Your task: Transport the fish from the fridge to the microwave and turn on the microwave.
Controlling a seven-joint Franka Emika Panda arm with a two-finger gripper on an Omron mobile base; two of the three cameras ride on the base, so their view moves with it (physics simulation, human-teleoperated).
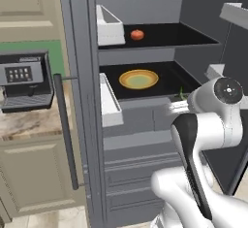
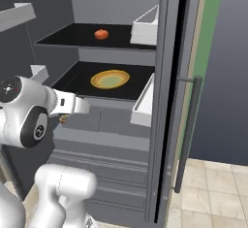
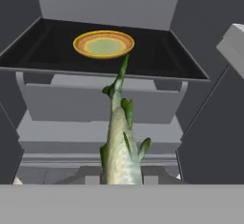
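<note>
The claw sits just in front of the open fridge, below the front lip of the shelf that carries the yellow plate. Its fingertips can be seen only in the hand view: in the left base view the white arm covers them, in the right base view only the white hand shows, and in the hand view they show at the bottom, one on each side of the fish. Whether the claw is clamped, apart or together cannot be told, though the fish rises straight up from the bottom middle of the hand view, right between the fingertips.

The fish is greenish-grey with darker green fins, its narrow tail pointing toward the plate; its lower end is cut off. In the left base view only a small green tip peeks out beside the arm, at the shelf edge. In the right base view a small brownish speck under the hand may be part of it, too small to tell.

The plate lies on the black lower shelf, well apart from the fish. A red tomato rests on the upper shelf. White door bins hang on the open door, and a long dark bar handle runs down it. To the left, a small black appliance stands on the table
</note>
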